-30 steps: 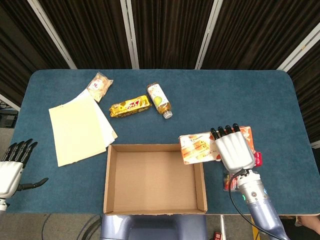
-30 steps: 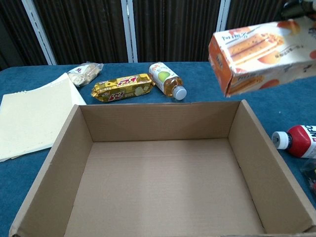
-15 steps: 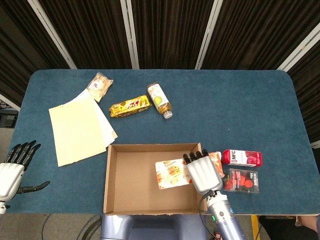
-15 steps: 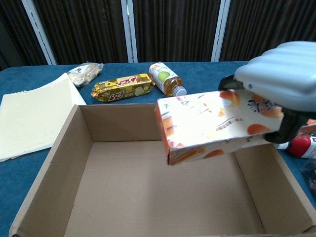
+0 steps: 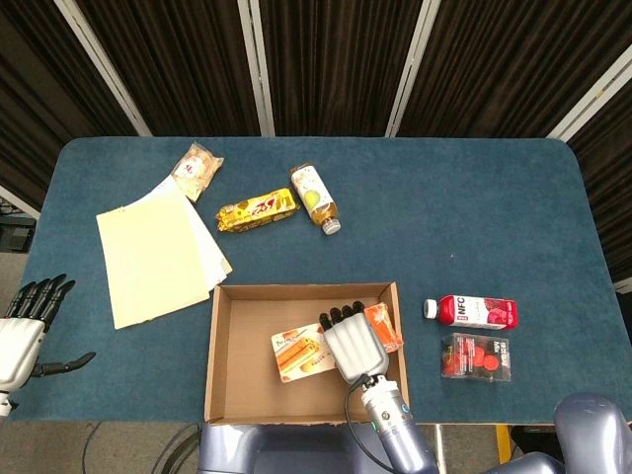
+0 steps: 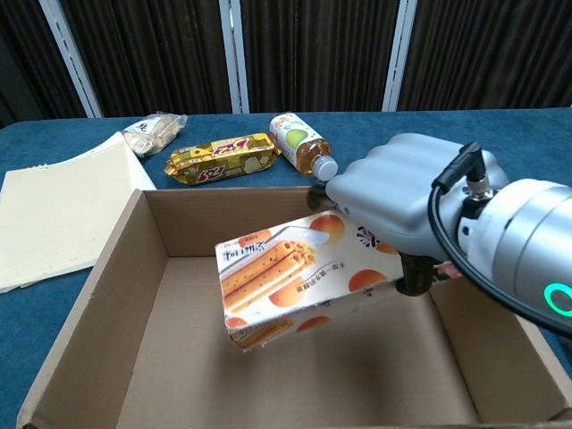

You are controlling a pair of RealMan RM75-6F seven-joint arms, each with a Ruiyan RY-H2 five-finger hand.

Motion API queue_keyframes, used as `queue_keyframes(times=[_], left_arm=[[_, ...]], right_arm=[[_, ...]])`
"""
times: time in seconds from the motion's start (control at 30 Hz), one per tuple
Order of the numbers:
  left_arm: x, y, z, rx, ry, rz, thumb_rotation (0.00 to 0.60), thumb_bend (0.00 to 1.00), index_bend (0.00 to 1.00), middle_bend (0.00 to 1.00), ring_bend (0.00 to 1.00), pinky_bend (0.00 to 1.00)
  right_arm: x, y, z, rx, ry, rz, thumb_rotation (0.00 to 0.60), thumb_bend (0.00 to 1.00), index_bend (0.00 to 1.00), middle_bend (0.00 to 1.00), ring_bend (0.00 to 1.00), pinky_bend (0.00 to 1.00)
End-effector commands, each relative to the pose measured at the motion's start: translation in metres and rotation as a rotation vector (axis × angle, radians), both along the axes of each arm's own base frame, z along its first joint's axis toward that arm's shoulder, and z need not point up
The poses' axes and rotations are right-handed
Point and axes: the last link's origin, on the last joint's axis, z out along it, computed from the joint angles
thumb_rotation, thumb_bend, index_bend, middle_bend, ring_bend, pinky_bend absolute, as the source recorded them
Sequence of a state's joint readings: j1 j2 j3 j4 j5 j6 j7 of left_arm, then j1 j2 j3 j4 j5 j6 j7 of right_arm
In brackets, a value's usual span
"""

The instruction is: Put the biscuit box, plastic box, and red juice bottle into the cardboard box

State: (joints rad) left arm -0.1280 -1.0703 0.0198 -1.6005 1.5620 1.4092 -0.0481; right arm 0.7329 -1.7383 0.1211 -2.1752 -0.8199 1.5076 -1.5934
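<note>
My right hand (image 5: 354, 341) (image 6: 404, 198) grips the orange biscuit box (image 5: 299, 354) (image 6: 290, 279) and holds it tilted inside the open cardboard box (image 5: 229, 348) (image 6: 107, 304), just above its floor. The red juice bottle (image 5: 472, 312) lies on its side on the blue table to the right of the cardboard box. The clear plastic box (image 5: 476, 357) with red contents lies just in front of the bottle. My left hand (image 5: 22, 336) hangs open off the table's left edge, holding nothing.
A cream paper stack (image 5: 158, 252) (image 6: 49, 214) lies left of the cardboard box. Behind it lie a yellow snack bar (image 5: 257, 209) (image 6: 222, 157), a yellow drink bottle (image 5: 314, 197) (image 6: 302, 143) and a small snack bag (image 5: 197, 170) (image 6: 152, 132).
My right hand carried the biscuit box leftward from above the table's right side, over the cardboard box's right wall, and down inside it. The juice bottle and plastic box came fully into sight in the head view.
</note>
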Motion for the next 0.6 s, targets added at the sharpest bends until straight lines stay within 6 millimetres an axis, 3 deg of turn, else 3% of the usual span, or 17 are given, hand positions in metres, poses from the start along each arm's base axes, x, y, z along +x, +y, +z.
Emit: queue_keyframes(times=[0.03, 0.17, 0.43, 0.6], left_arm=[[0.0, 0.0, 0.0, 0.002, 0.001, 0.001, 0.422, 0.05, 0.0, 0.0, 0.0, 0.0], [0.0, 0.001, 0.0, 0.008, 0.002, 0.0, 0.42, 0.06, 0.0, 0.0, 0.0, 0.0], [0.002, 0.002, -0.004, 0.009, 0.014, -0.006, 0.42, 0.05, 0.0, 0.0, 0.0, 0.0], [0.0, 0.002, -0.006, 0.001, 0.03, -0.001, 0.422, 0.05, 0.0, 0.0, 0.0, 0.0]], right_arm=[[0.001, 0.0, 0.003, 0.008, 0.003, 0.017, 0.6, 0.0, 0.0, 0.01, 0.11, 0.33], [-0.003, -0.005, 0.01, 0.006, 0.024, 0.06, 0.6, 0.0, 0.0, 0.0, 0.0, 0.22], [-0.014, -0.017, 0.024, 0.006, 0.033, 0.075, 0.6, 0.0, 0.0, 0.0, 0.0, 0.12], [-0.02, -0.025, 0.056, -0.068, 0.0, 0.059, 0.6, 0.0, 0.0, 0.0, 0.0, 0.09]])
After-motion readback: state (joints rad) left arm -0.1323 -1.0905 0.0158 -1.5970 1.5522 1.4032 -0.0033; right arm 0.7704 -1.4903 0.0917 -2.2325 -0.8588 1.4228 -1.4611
